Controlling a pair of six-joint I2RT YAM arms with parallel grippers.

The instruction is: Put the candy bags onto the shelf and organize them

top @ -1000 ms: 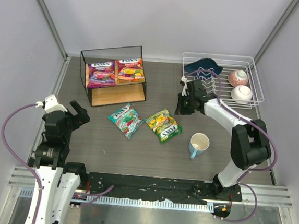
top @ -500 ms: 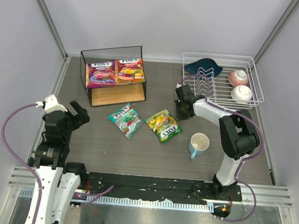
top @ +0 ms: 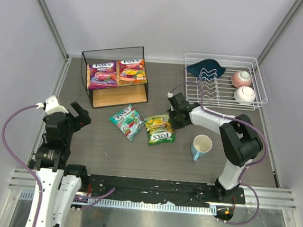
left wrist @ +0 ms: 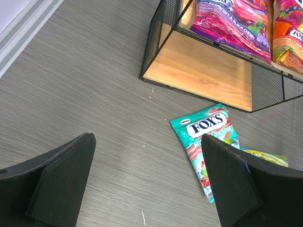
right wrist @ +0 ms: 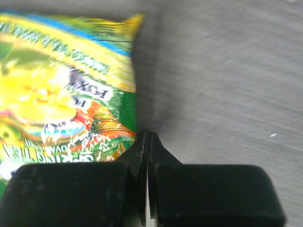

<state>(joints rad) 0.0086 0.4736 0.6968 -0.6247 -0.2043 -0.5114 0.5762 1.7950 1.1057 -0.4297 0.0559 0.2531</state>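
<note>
The shelf point(top: 116, 96) stands at the back left, with the purple-magenta bag point(top: 103, 73) and the red-orange bag point(top: 132, 71) flat on its top board. The teal-green bag point(top: 127, 121) and the yellow-green bag point(top: 158, 129) lie on the table in front of it. My right gripper point(top: 173, 117) is shut and empty, low on the table, its tips touching the yellow-green bag's point(right wrist: 61, 90) right edge. My left gripper point(top: 77, 115) is open and empty at the left, above bare table. Its view shows the teal-green bag point(left wrist: 208, 137) and the shelf's lower board point(left wrist: 199, 71).
A white wire dish rack point(top: 225, 59) at the back right holds two bowls point(top: 241, 78) and a dark blue item point(top: 206, 69). A light blue mug point(top: 201, 146) stands on the table right of the yellow-green bag.
My right gripper has moved left and down from beside the dish rack to the yellow-green bag. That bag has slid left and turned. The left arm has not moved.
</note>
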